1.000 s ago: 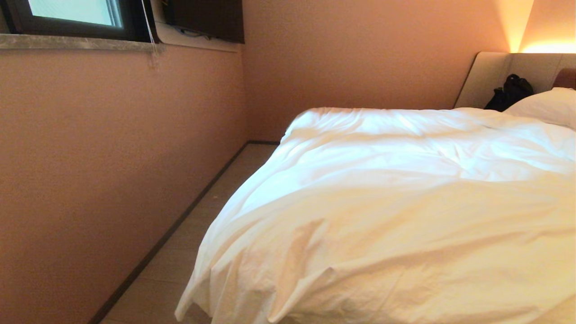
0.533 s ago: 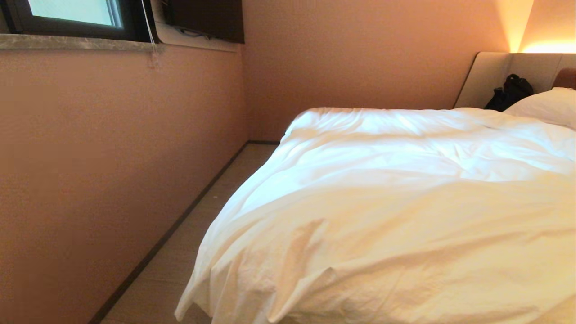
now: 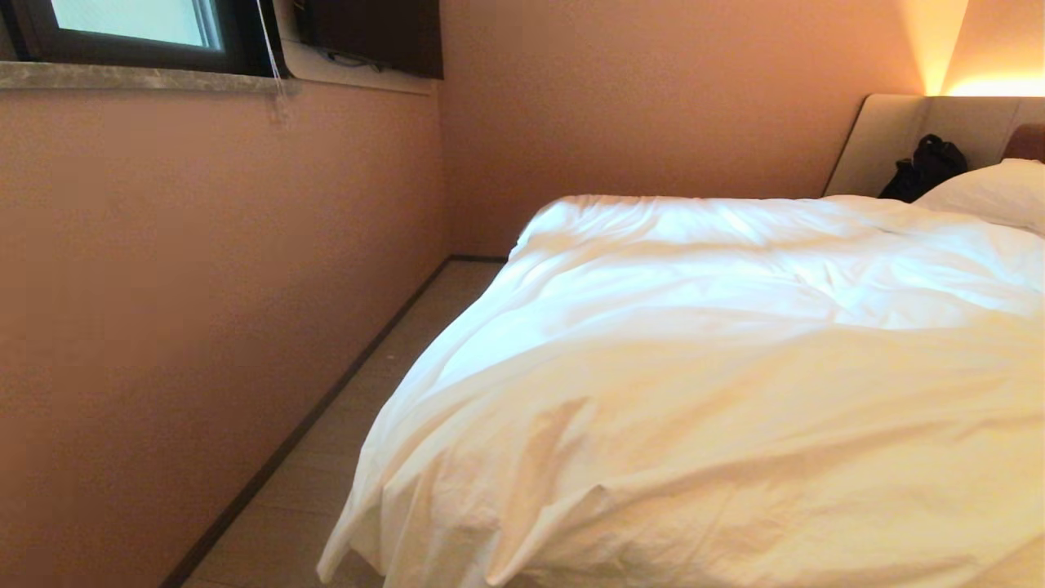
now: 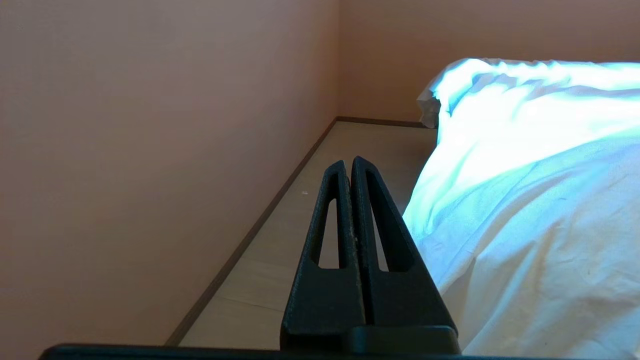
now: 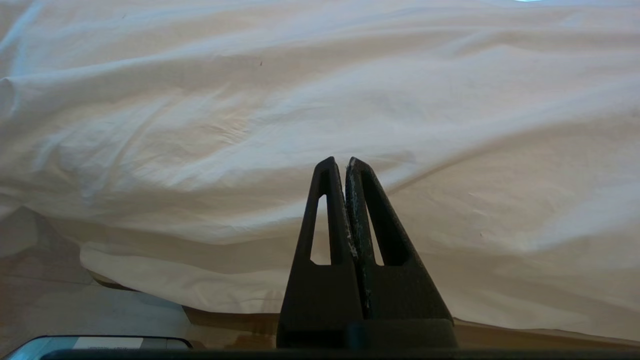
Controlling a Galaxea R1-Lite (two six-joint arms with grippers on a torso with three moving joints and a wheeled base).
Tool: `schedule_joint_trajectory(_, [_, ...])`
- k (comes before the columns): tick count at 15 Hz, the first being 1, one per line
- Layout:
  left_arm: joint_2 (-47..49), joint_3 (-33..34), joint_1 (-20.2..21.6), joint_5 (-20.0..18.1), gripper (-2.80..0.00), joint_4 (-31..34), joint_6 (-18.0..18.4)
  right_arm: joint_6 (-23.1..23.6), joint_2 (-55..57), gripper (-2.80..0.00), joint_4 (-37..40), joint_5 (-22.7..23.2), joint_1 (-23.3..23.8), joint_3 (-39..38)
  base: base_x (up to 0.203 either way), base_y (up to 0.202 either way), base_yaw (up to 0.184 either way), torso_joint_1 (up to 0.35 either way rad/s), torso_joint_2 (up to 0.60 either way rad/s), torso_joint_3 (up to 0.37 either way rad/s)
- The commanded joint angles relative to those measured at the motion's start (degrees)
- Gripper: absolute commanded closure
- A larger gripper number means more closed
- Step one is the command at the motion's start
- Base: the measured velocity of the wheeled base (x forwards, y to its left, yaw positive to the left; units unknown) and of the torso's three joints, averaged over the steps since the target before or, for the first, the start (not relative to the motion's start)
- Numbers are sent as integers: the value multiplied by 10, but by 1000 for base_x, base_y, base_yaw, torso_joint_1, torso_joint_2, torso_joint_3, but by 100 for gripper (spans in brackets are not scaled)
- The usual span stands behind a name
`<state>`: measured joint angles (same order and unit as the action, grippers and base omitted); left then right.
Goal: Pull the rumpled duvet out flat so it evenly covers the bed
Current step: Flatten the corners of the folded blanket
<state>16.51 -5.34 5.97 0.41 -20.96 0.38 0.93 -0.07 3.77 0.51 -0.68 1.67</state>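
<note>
The duvet fills the lower right of the head view, draped over the bed. The left gripper, at frame centre, is pressed together and empty beside it. The right gripper is likewise closed and empty, facing the duvet.

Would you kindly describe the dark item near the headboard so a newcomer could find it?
Follow the white duvet across the bed to the beige headboard under the glowing light. Against it, beside the white pillow, slumps a black bag, the only dark thing among pale linens.
</note>
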Motion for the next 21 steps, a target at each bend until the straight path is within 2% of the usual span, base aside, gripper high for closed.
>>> schedule_joint_trajectory(1, [1, 6, 0, 0, 0, -2, 1, 0, 1, 0, 0, 0, 0, 0, 0, 0, 0, 0, 0, 0])
schedule_joint_trajectory(21, [1, 53, 0, -8, 0, 4, 4, 0, 1, 0, 0, 0, 0, 0, 0, 0, 0, 0, 0, 0])
